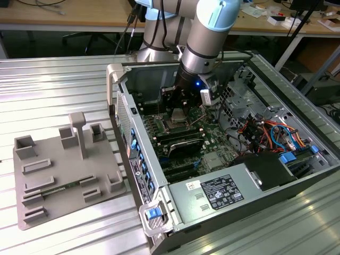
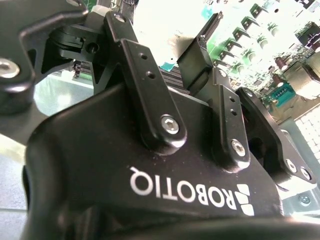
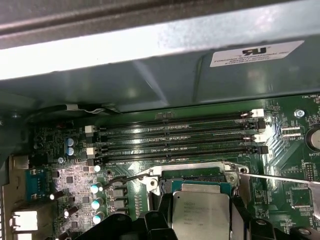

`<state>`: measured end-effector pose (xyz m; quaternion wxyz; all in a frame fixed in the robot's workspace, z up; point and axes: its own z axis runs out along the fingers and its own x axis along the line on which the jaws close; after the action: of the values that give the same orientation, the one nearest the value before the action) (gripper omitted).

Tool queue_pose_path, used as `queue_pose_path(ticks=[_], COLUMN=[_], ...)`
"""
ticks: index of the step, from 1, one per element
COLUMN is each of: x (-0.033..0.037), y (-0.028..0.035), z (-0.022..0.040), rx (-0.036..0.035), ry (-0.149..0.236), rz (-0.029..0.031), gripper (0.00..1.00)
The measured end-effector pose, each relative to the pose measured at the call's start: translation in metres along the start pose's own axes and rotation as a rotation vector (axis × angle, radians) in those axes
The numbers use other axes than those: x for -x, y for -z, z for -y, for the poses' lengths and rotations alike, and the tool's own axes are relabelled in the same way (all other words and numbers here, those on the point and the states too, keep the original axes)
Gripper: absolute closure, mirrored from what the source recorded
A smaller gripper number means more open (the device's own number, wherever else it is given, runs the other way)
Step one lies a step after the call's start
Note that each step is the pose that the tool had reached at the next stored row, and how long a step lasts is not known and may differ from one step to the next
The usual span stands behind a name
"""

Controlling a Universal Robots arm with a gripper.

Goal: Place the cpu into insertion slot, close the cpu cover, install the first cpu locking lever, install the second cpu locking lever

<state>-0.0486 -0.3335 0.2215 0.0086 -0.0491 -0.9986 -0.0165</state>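
The cpu point(image 3: 200, 212), a square chip with a silvery top, sits between my gripper's point(image 3: 200, 222) black fingers point(image 3: 162, 217), which are shut on its two sides. It hangs just over the insertion slot point(image 3: 192, 174), a dark recess with a silvery rim in the green board. A bent wire locking lever point(image 3: 125, 177) lies at one side of the slot and a thin straight one point(image 3: 280, 178) at the other. I cannot tell the cpu cover apart from that rim. In the exterior view my gripper point(image 1: 178, 109) reaches down into the open computer case point(image 1: 119, 79).
Long black memory slots point(image 3: 180, 137) run just beyond the socket, with the case's metal wall point(image 3: 150, 65) behind them. A power supply point(image 1: 212, 194) and cable bundles point(image 1: 265, 133) take up the case's near and right parts. A grey fixture tray point(image 1: 64, 170) lies at the exterior view's left.
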Motion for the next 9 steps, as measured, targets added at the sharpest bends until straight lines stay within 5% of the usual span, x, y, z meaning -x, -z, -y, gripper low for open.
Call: queue_pose_path(ticks=[9], x=[0.0000], y=[-0.0006], z=[0.0000], rx=[0.0002], ry=[-0.012], rz=[0.0004], gripper=[0.45])
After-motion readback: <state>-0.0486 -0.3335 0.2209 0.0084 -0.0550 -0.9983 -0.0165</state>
